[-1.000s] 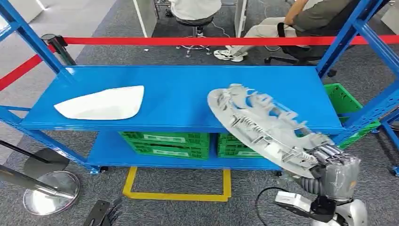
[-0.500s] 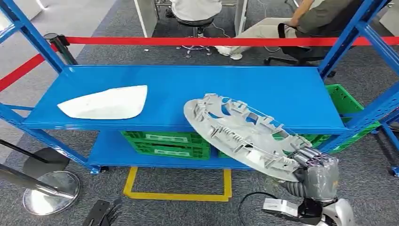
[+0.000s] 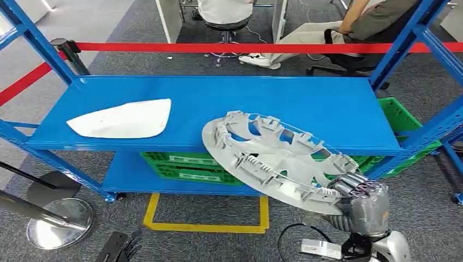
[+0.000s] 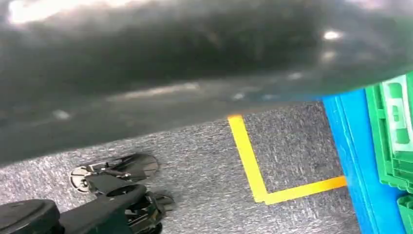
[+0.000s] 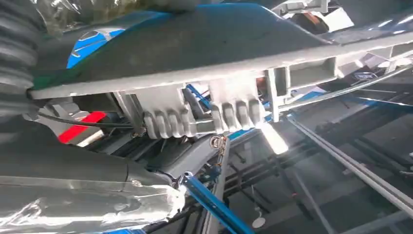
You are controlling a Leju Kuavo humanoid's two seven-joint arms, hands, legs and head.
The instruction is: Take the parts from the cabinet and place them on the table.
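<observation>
Wheel cover (image 3: 273, 161), rim clamped in the right hand (image 3: 364, 203) fingers (image 3: 349, 185), hung off the shelf (image 3: 218, 103); beyond them the white panel (image 3: 120, 119) awaited removal.

On the upper shelf (image 3: 306, 109) of the rack, a flat shell-shaped part (image 3: 121, 119) lies toward nine o'clock, near the front edge. At about four o'clock from it, well apart, the round ribbed part (image 3: 270, 161) hangs tilted across the shelf's front edge, overlapping the lower shelf (image 3: 128, 177) beneath. The right hand (image 3: 363, 199) grips this part's rim at its four o'clock side. Crates (image 3: 194, 166) sit on the lower shelf, and another crate (image 3: 398, 117) stands at three o'clock beyond the rack's post. Behind the rack, at twelve o'clock, a barrier tape (image 3: 245, 47) runs across, with seated people (image 3: 360, 24) beyond. A floor marking (image 3: 207, 225) lies at six o'clock before the rack, stanchion bases (image 3: 57, 221) at eight o'clock.
</observation>
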